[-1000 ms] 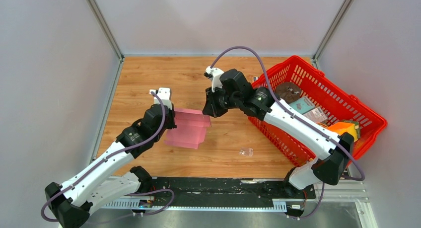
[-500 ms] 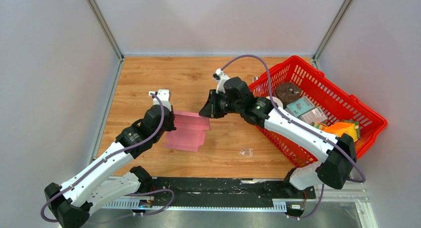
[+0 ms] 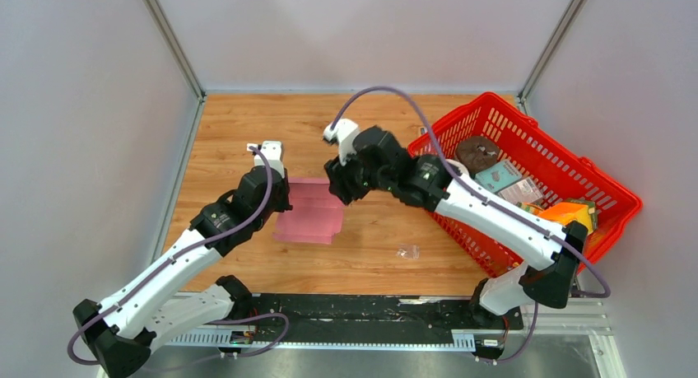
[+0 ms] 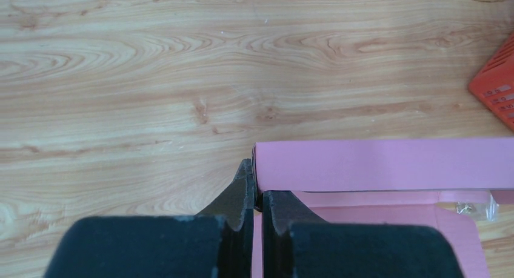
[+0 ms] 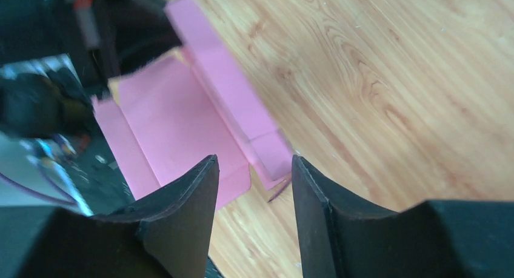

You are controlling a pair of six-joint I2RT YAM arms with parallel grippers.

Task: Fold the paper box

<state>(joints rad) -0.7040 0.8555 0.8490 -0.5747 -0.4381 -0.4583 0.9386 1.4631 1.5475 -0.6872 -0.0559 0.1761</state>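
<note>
Centre-left: left claw [image 4: 257, 198] pinches the left edge of the pink paper box [image 3: 311, 213], which is held above the wooden table [image 3: 247, 123]. Mid-frame: right claw [image 5: 253, 169] spread, seemingly just above the box's right corner. Right: red basket [image 3: 568, 151].

One desk [image 3: 247, 123] of pale wood. Two arms on its near edge: one left arm [image 3: 177, 263], one right arm [image 3: 494, 217]. Two pincers, one to each arm: left pincer [image 4: 257, 194], right pincer [image 5: 251, 169]. Two fingers to each pincer, four in all. Two purple cables [image 3: 379, 88], one along each arm. One paper box [image 3: 311, 213], pink, left of the desk's middle. One red basket [image 3: 568, 151] at the right. Inside it, countable for certain: one brown round thing [image 3: 476, 152], one teal box [image 3: 499, 175], one orange box [image 3: 568, 212]; remaining goods too crowded to number. One small clear scrap [image 3: 407, 251] on the near side, between paper box and red basket.
</note>
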